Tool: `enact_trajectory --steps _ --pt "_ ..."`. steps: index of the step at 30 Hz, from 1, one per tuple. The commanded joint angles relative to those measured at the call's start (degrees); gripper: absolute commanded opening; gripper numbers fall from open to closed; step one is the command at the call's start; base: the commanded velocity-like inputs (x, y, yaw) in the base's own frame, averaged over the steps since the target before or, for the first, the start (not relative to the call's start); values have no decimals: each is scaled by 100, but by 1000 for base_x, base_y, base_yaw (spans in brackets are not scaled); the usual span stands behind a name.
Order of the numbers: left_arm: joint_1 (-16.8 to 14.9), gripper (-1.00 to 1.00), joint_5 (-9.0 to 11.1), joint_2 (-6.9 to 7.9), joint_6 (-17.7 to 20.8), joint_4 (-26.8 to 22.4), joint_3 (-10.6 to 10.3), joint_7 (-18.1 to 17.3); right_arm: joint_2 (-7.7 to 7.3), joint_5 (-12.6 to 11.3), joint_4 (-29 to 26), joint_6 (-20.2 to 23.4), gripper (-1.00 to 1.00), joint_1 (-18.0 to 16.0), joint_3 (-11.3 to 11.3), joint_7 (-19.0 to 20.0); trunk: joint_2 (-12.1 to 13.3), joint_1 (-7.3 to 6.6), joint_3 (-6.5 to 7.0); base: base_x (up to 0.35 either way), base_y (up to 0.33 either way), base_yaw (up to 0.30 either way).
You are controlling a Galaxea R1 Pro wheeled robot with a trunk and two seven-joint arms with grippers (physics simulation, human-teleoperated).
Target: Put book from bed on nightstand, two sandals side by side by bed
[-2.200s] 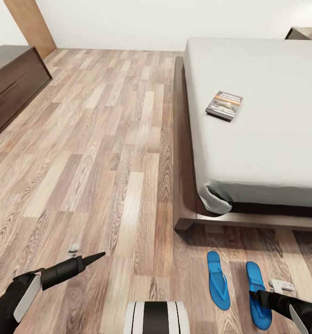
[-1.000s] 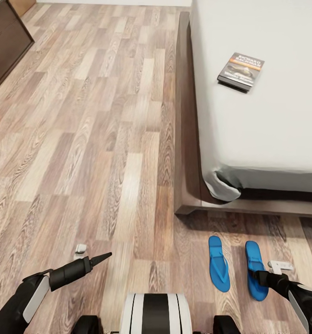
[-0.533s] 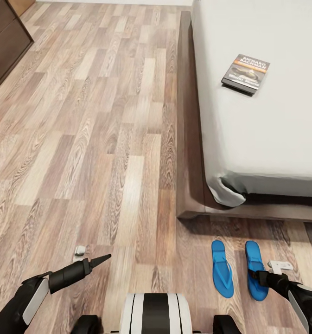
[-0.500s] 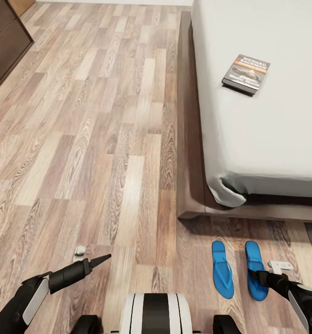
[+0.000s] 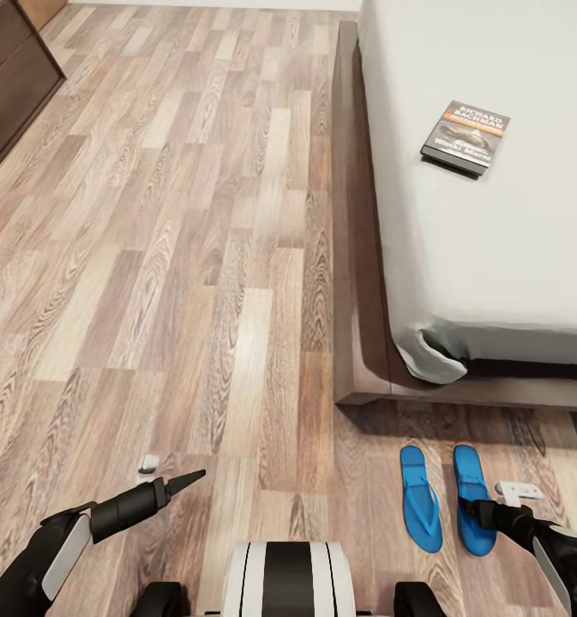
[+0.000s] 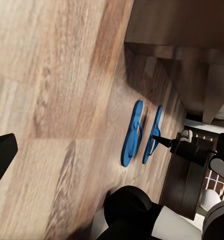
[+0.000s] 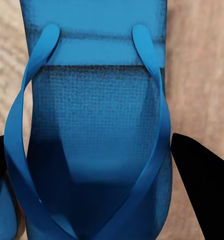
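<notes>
At 11 o'clock in the head view, corner of a dark-brown cabinet (image 5: 9, 81) on the wood-plank floor (image 5: 194, 257). At 7 o'clock, left gripper (image 5: 181, 480) hanging over bare planks, tapering to a closed-looking point, nothing held, nothing touched; whether truly clenched cannot be told from this angle, and in the left wrist view just one dark finger (image 6: 1, 155) at the frame edge. Near that gripper's tip, a small pale object, too small to identify. At 6 o'clock, the robot's white-and-black trunk (image 5: 288, 578). From 12 to 3 o'clock, the bed (image 5: 357, 257) with light-grey mattress on a dark wooden frame; on the mattress at 1 o'clock, well apart from both arms, the book (image 5: 465, 137), lying flat, cover up, white lettering and orange band visible. At 5 o'clock, just off the foot of the bed, the two sandals side by side, close but apart: left sandal (image 5: 421, 507) free on the floor, right sandal (image 5: 470, 497) at the right gripper (image 5: 470, 512). Beside that gripper, a small white block (image 5: 519, 491), identity unclear. In the right wrist view, gripper spread wide, dark fingers (image 7: 204, 185) straddling the right sandal (image 7: 92, 150) outside its straps; contact with the sandal not discernible. In the left wrist view, the nearer sandal on the floor, the farther one at the right gripper (image 6: 158, 139).
</notes>
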Motion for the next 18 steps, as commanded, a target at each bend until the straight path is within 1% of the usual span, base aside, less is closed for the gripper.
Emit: enact_trajectory --steps 1,18 --pt "-1 100 27 1 49 0 0 -7 4 11 -9 37 -100 -1 -26 36 -1 -1 -3 0 3 0" --pt "-1 100 18 -8 49 0 -10 -7 4 11 -9 37 -100 -2 -26 32 -24 43 -379 0 0 0"
